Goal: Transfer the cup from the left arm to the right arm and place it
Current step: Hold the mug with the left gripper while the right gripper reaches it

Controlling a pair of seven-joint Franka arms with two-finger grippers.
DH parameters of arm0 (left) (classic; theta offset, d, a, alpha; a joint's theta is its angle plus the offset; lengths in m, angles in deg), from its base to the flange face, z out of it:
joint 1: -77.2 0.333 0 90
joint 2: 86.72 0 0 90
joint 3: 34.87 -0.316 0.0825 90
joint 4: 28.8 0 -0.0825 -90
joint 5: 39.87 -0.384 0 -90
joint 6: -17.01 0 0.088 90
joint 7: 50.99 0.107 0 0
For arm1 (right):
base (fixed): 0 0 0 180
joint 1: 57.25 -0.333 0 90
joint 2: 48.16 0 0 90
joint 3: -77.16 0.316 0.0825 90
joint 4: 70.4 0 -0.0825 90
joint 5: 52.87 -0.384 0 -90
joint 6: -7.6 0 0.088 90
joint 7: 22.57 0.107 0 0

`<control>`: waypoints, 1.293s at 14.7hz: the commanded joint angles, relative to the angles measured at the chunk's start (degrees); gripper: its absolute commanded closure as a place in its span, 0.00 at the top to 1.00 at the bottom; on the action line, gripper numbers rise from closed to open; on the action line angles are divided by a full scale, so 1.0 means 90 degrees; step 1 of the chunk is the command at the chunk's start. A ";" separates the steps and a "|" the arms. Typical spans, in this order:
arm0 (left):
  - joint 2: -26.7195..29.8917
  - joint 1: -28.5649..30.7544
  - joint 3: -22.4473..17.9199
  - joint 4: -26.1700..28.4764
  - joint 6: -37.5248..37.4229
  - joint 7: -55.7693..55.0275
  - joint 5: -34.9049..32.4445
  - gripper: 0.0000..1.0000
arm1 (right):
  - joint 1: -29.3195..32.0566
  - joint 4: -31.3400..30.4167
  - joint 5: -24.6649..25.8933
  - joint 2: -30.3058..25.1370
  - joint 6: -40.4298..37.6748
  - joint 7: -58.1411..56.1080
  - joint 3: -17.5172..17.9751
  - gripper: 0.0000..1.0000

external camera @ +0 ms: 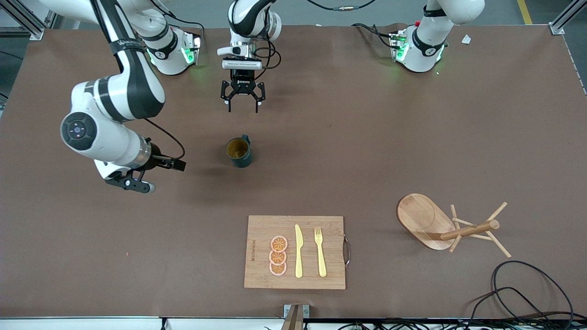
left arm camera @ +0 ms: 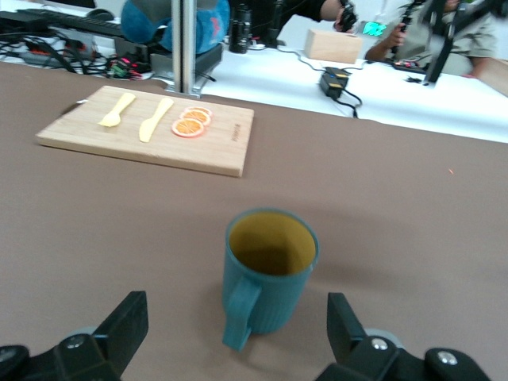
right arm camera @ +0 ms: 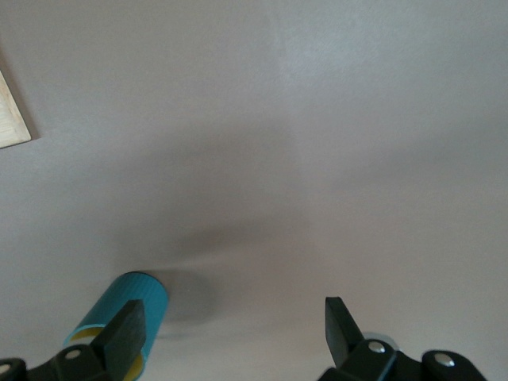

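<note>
Two grippers show, both empty. Front view, clock bearings taken from the cup.

- Right gripper (external camera: 160, 176): at 8 o'clock of the cup, well apart from it, over bare table (external camera: 91, 256) toward the right arm's end. The arm is folded, elbow low, wrist turned sideways. Jaws spread wide, nothing between them. The right wrist view catches the cup's ribbed side and rim at the frame edge.
- Left gripper (external camera: 242, 107): at 12 o'clock of the cup, fingers slanted, nearer level than down, over bare table. Jaws spread wide, nothing held. The left wrist view looks at the cup between the two fingers, no contact.
- Cup (external camera: 239, 153): dark teal, ribbed, tan-orange inside. It stands upright on the table, mouth up, with the handle pointing to 12 o'clock, toward the left gripper. Touched by neither arm.
- Chopping board (external camera: 261, 229): at 5 o'clock of the cup, nearer the front camera. On it are three orange slices (external camera: 278, 255), a yellow knife (external camera: 298, 252) and a yellow fork (external camera: 320, 252), side by side.
- Wooden mug rack (external camera: 424, 222): at 4 o'clock, toward the left arm's end, tipped on its side, resting partly on its pegs.
- Black cables (external camera: 527, 288): looped at the table corner nearest the camera.
</note>
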 commanded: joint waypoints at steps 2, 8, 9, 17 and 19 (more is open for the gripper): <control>0.1004 0.0708 -0.0005 0.0250 -0.0384 0.1671 0.1144 0.99 | -0.0261 -0.0516 -0.0073 -0.0231 0.0463 0.0498 -0.0033 1.00; 0.2128 0.2602 0.0014 0.0017 -0.0404 0.4485 0.3039 0.99 | -0.0904 -0.1141 -0.0073 -0.0231 0.1293 0.1571 -0.0033 1.00; 0.2245 0.2886 0.0005 -0.0061 -0.0404 0.4934 0.3361 0.99 | -0.1070 -0.1268 -0.0073 -0.0222 0.1517 0.1834 -0.0033 1.00; 0.3154 0.5425 0.0024 -0.0209 -0.0979 0.8116 0.5901 1.00 | -0.1882 -0.2098 -0.0053 -0.0231 0.2562 0.2979 -0.0043 1.00; 0.3349 0.5875 0.0015 -0.0209 -0.1486 0.9036 0.6060 1.00 | -0.1951 -0.2148 -0.0043 -0.0222 0.2583 0.3018 -0.0043 1.00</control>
